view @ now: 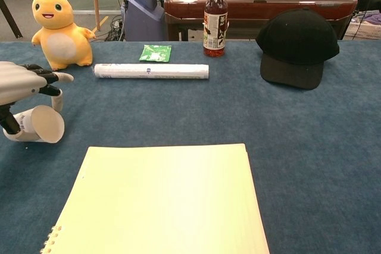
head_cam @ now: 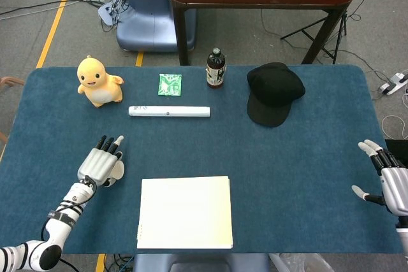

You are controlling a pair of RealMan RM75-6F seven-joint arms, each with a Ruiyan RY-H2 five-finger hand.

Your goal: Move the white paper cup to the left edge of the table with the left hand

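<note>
The white paper cup [view: 39,125] lies on its side on the left part of the table, its mouth facing right. My left hand [view: 22,81] lies over it with most fingers stretched out above. The dark thumb sits against the cup's near side and one finger [view: 58,100] comes down behind it, so the cup is loosely pinched. From the head view only a sliver of the cup [head_cam: 118,171] shows beside the left hand [head_cam: 101,165]. My right hand [head_cam: 389,179] rests open at the table's right edge, fingers spread, holding nothing.
A yellow plush toy [head_cam: 97,81], a green packet [head_cam: 169,84], a rolled white tube [head_cam: 169,111], a dark bottle [head_cam: 215,68] and a black cap [head_cam: 273,92] stand along the back. A pale yellow notebook [head_cam: 185,211] lies at the front middle. The left table edge [head_cam: 7,151] is well away from the cup.
</note>
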